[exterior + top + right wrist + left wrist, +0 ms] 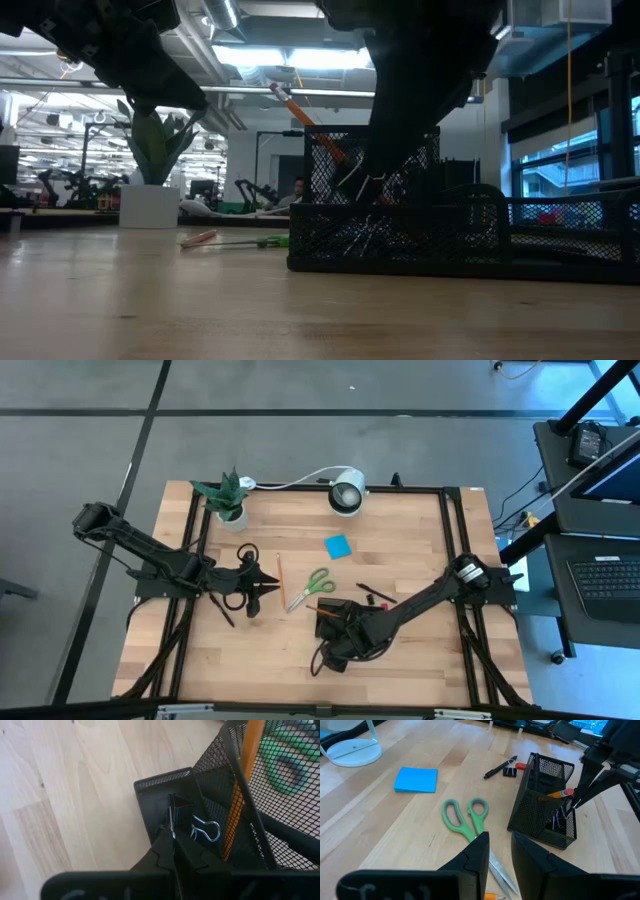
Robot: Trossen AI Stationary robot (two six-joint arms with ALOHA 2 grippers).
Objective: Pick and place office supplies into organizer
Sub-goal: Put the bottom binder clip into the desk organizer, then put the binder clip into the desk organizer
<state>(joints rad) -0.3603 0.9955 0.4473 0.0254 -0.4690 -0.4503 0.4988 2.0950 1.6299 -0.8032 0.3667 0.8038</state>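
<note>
Holding a small black binder clip (pixel 181 815) between pressed-together fingers, the right hand (pixel 172 836) sits inside the low end compartment of the black mesh organizer (pixel 540 810) — clip directly ahead of the fingertips, its wire loops showing silver. An orange pencil (pixel 241 790) leans in the taller compartment just beside the hand, close enough to be knocked on the way out.

Left hand (pixel 499 851) hovers over the tabletop (pixel 395 825), fingers a little apart with nothing between them. Green-handled scissors (pixel 467 817) lie just ahead of it, handles away, blades pointing back under the fingertips.

Handling notes: clip is light, stiff and springy (likely to skitter if let go high) — grip on its flat sides looks right. Scissors are rigid, heavier and lie flat; judged best taken across the closed blades or near the pivot. Blue sticky-note pad (pixel 416 779) beyond is a soft, low stack — take it by the edges.

Around: a black pen (pixel 498 767) with another clip and a small red piece (pixel 520 766) beyond the organizer; white lamp base (pixel 352 751) and potted plant (pixel 226 495) well apart. Nothing blocks the scissors.
</note>
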